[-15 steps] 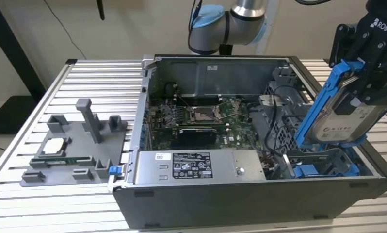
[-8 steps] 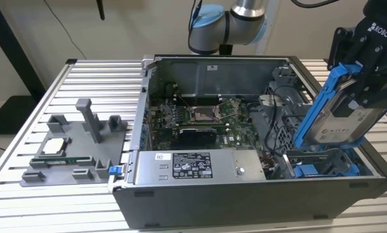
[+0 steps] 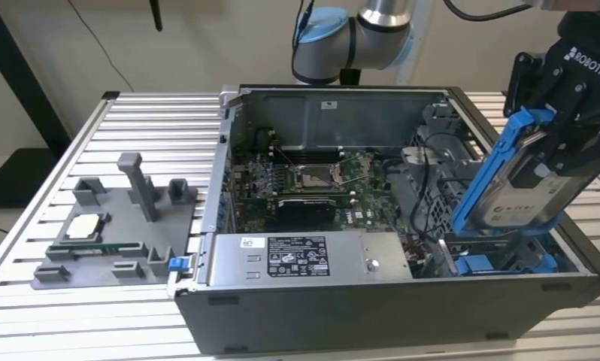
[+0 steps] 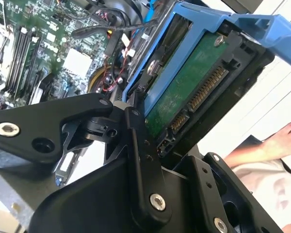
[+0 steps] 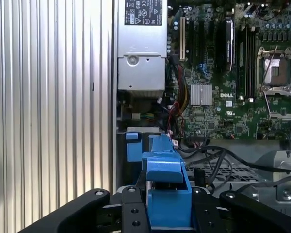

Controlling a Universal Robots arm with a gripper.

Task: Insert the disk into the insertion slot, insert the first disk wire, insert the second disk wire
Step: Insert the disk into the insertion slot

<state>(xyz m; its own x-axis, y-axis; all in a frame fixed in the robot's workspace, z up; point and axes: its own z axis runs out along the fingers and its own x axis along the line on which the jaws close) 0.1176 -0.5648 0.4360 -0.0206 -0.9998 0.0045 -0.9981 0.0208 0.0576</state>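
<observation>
Plainly, the black two-fingered gripper (image 3: 559, 154) is closed firmly on the flat silver-grey disk (image 3: 509, 197) in its bright blue plastic carrier frame, with its fingers (image 5: 131, 211) pressing the frame from both sides (the drive's green circuit-board face is towards the second wrist view). The grey arm (image 3: 345, 37) reaches in from above, and the gripper points down over the exterior view's right end of the open grey computer case (image 3: 380, 320), which stands on the ribbed aluminium surface (image 3: 39, 320). The disk hangs steeply tilted, not yet inserted, with its lower end just above the narrow grey sheet-metal insertion slot (image 3: 501, 259) with blue edges.
</observation>
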